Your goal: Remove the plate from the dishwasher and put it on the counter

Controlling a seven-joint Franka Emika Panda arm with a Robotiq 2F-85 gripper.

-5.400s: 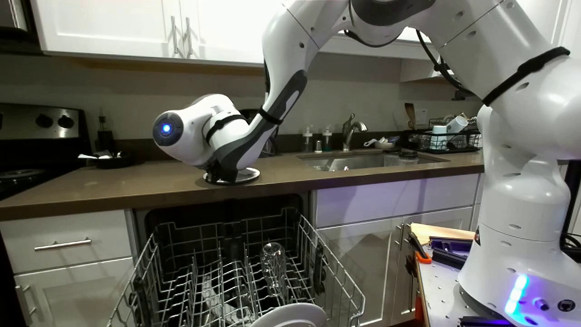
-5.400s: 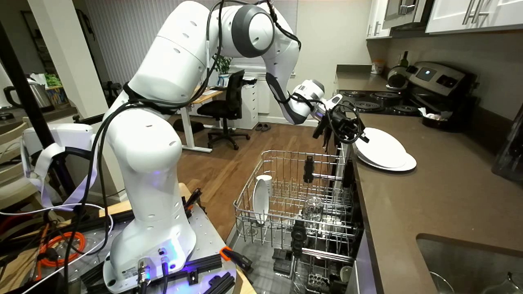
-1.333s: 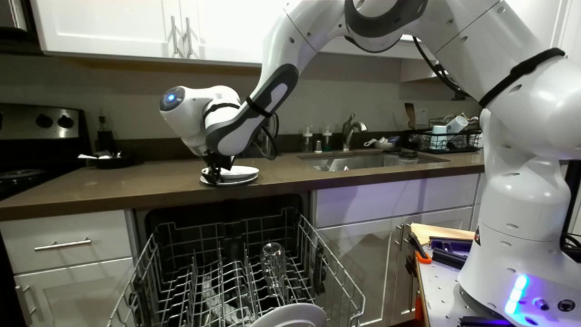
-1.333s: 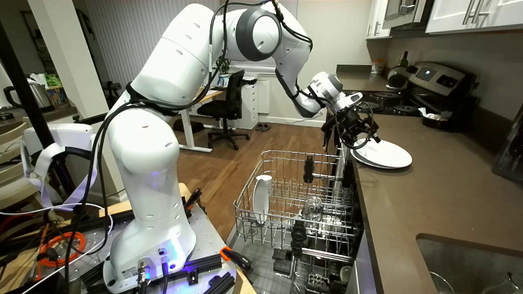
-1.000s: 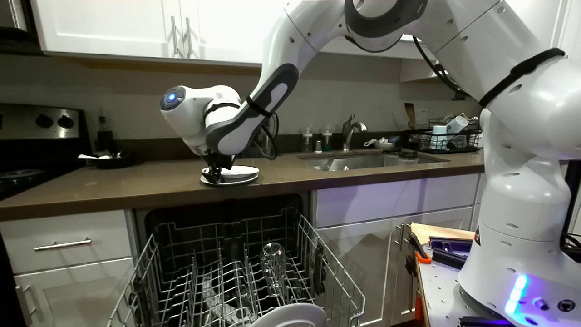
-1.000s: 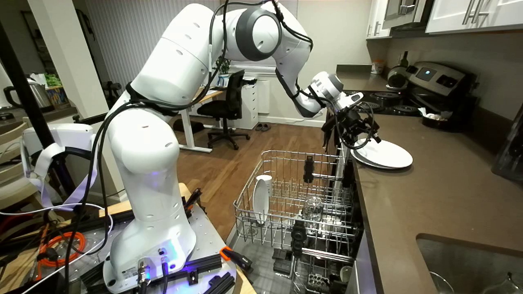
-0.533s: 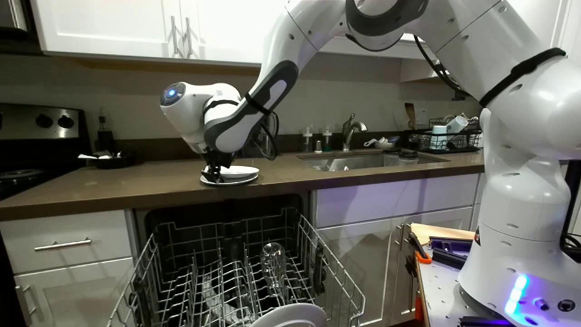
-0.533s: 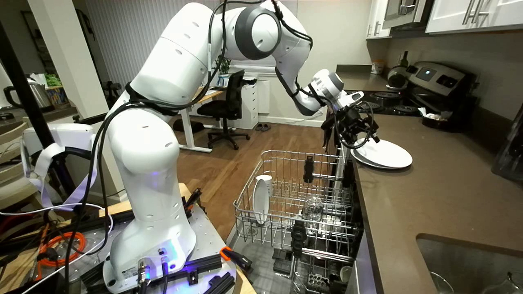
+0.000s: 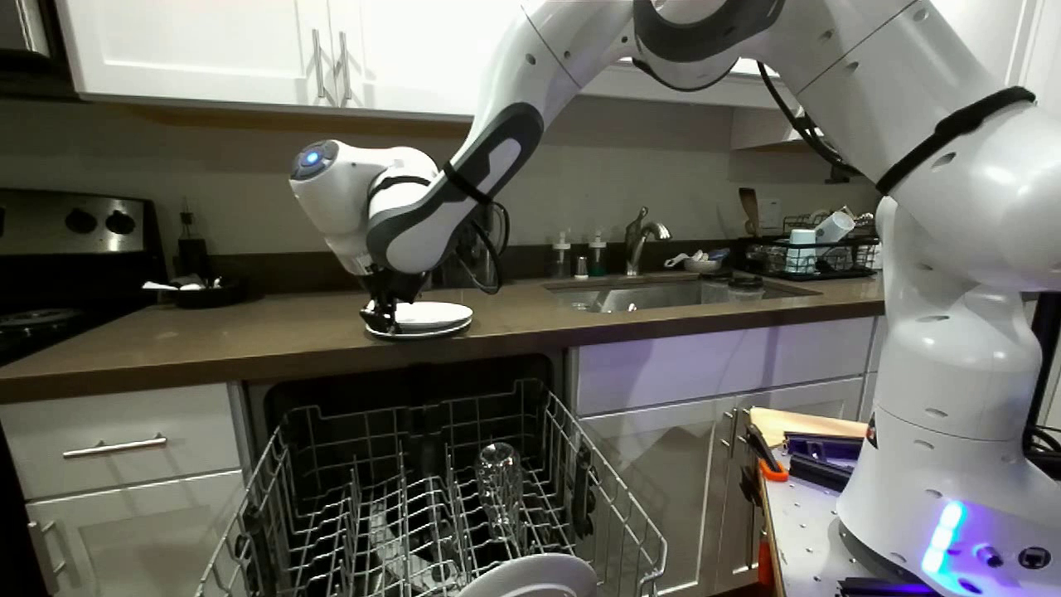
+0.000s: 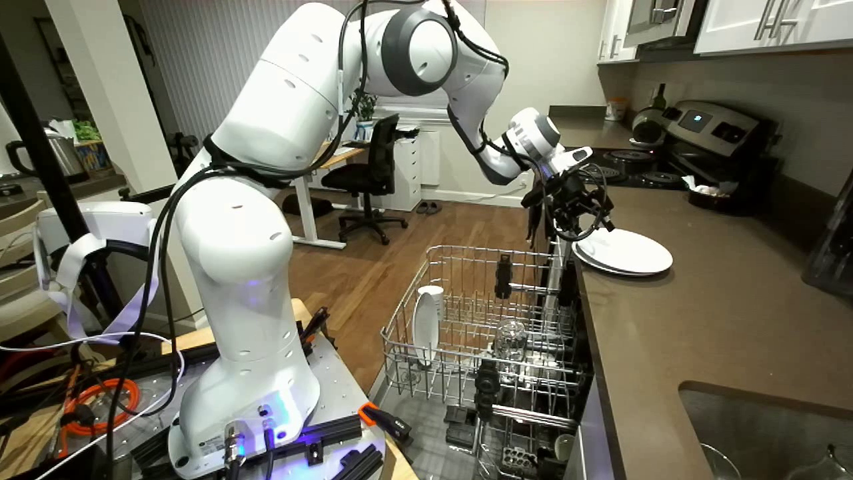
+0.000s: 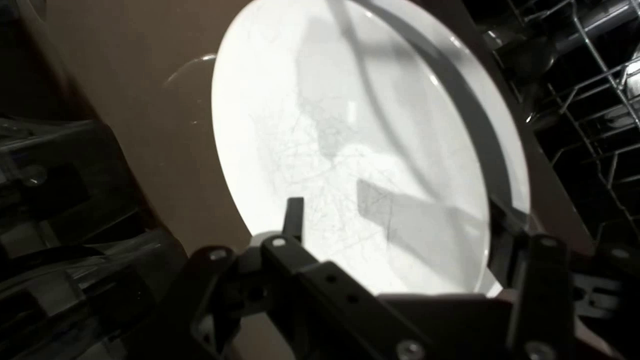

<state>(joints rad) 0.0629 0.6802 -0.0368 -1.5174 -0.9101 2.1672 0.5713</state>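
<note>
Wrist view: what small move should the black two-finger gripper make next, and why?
Probably a short lift straight up, jaws apart. The gripper stands open by the rim of the upper round white plate, which rests on a lower white plate on the dark brown counter. Contact at the rim is hard to tell, so sideways motion could drag the plate.

In front of the gripper (image 11: 397,220) we see the upper plate (image 11: 345,145) glaring white, crossed by grey shadows, and the counter (image 11: 145,135) beside it dim; well apart, blue light (image 9: 945,535) tints the arm base (image 9: 937,464).
</note>
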